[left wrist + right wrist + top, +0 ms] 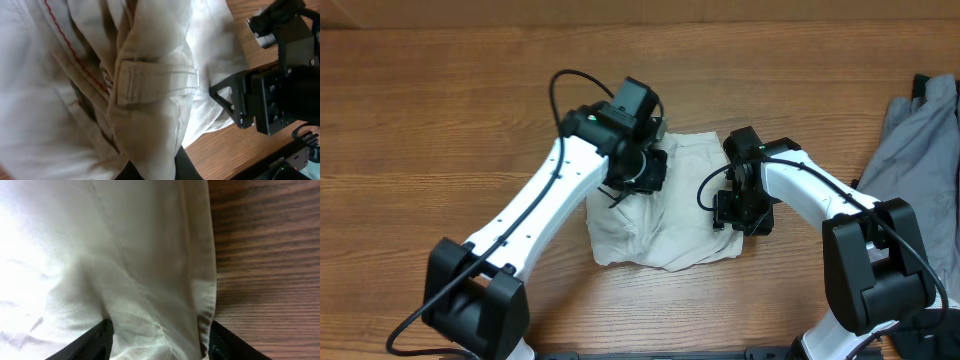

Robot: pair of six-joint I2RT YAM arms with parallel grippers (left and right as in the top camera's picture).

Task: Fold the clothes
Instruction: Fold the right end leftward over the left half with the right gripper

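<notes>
One pair of cream shorts (670,235), bunched, lies at the middle of the desk (440,110). Two claws are on it.
Left claw (632,188): closed, pinching waistband cloth near one belt loop (155,82).
Right claw (742,212): partly open, fingers (97,340) straddling the shorts' right edge, gripping nothing.
One grey garment (920,140) lies at the desk's right end.

Creased pale cream shorts (665,235), loosely bunched on the wooden table (440,120), waistband belt loop up
</notes>
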